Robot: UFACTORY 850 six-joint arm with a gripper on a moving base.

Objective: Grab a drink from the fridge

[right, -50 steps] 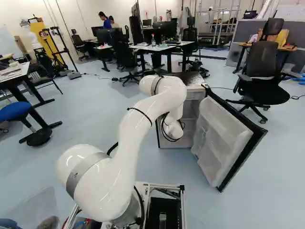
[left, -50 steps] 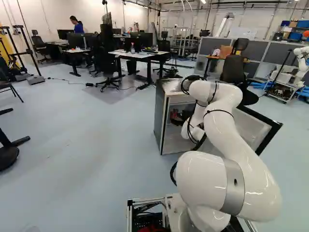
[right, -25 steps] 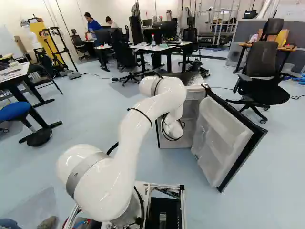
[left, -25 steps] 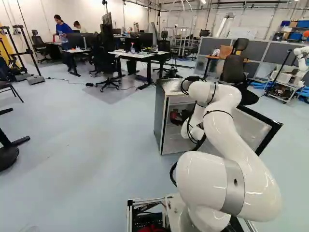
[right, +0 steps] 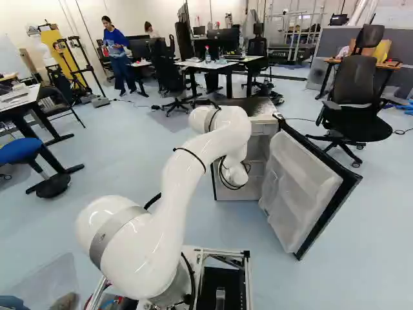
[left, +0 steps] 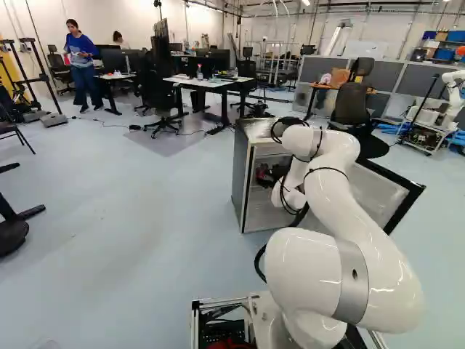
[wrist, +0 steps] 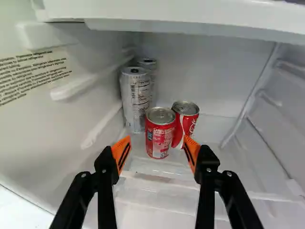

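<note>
Cans (wrist: 160,136) show in wrist view, fridge door (right: 300,190) in base views.

Floor (left: 145,203): smooth, pale blue, below pincer (left: 271,174)
Wall (left: 120,16): plain white, far beyond pincer
Desk (left: 216,84): white-topped, black-legged, beyond it, leftward
Chair (right: 356,79): black, high-backed, right of it
Partition (left: 418,76): grey panels, beyond, rightward

Bright, diffuse light fills the base views, leaving small white highlights on the arm (left: 349,211) and soft shadows on the floor (left: 131,211). In the wrist view, the fridge (wrist: 214,57) is dimmer inside, with grey shade behind the tall cans (wrist: 135,98).
</note>
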